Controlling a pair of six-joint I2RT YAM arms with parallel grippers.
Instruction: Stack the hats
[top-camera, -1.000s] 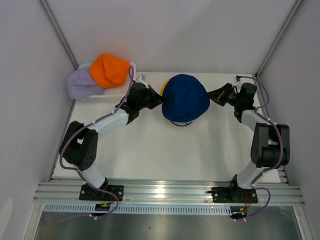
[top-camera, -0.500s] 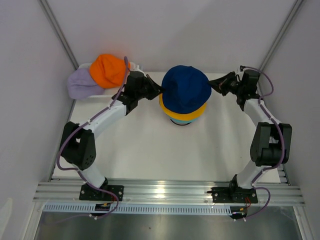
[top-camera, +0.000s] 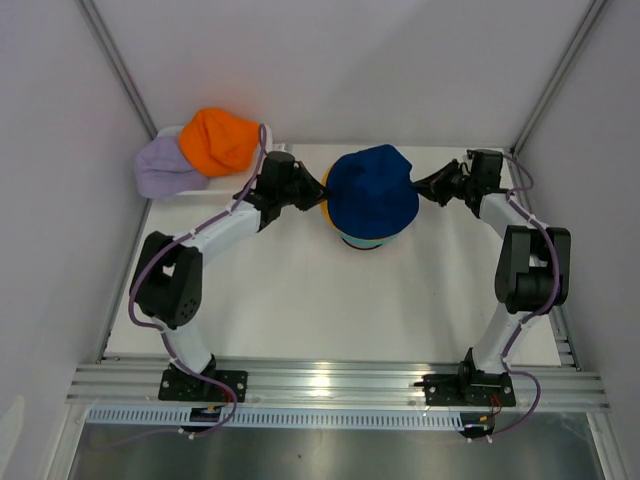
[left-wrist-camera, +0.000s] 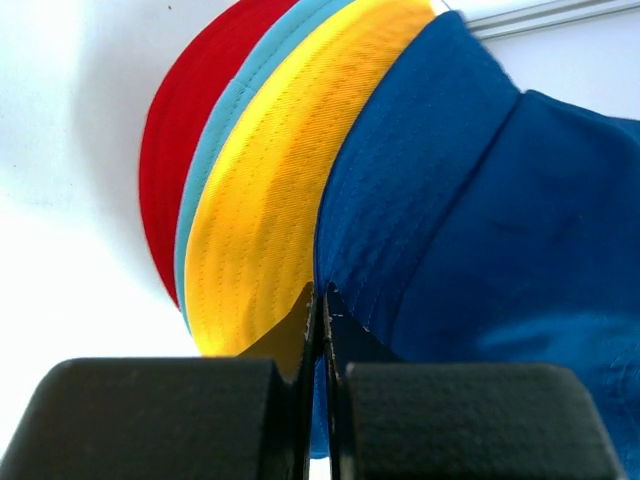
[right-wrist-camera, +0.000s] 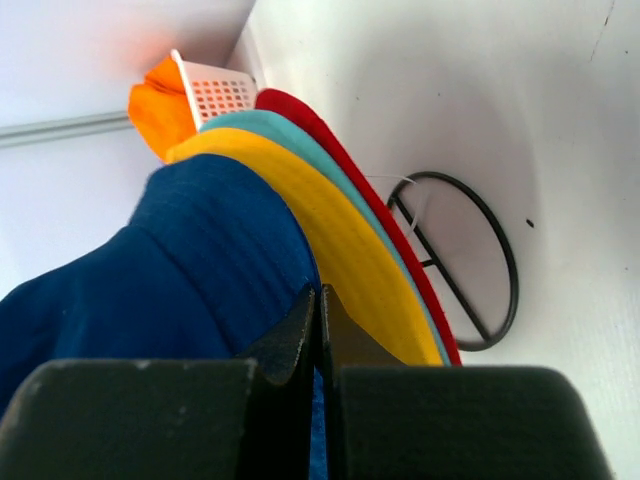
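The navy blue hat (top-camera: 372, 190) sits on top of the stack at the table's far middle. My left gripper (top-camera: 320, 190) is shut on its left brim and my right gripper (top-camera: 418, 188) is shut on its right brim. The left wrist view shows the navy hat (left-wrist-camera: 500, 220) above the yellow (left-wrist-camera: 270, 200), teal (left-wrist-camera: 225, 130) and red (left-wrist-camera: 170, 130) brims. In the right wrist view the navy brim (right-wrist-camera: 150, 270) lies over the yellow hat (right-wrist-camera: 330, 230). The orange hat (top-camera: 220, 140) and the lavender hat (top-camera: 160, 168) lie at the back left.
A black wire frame (right-wrist-camera: 440, 176) stands under the stack on the white table (top-camera: 300, 290). The white lattice basket (right-wrist-camera: 220, 95) holds the orange and lavender hats in the back left corner. White walls close in on both sides and behind.
Half a second ago both grippers held the navy hat raised, with the yellow and teal brims showing in front. It now sits lower over the stack, covering most of them.
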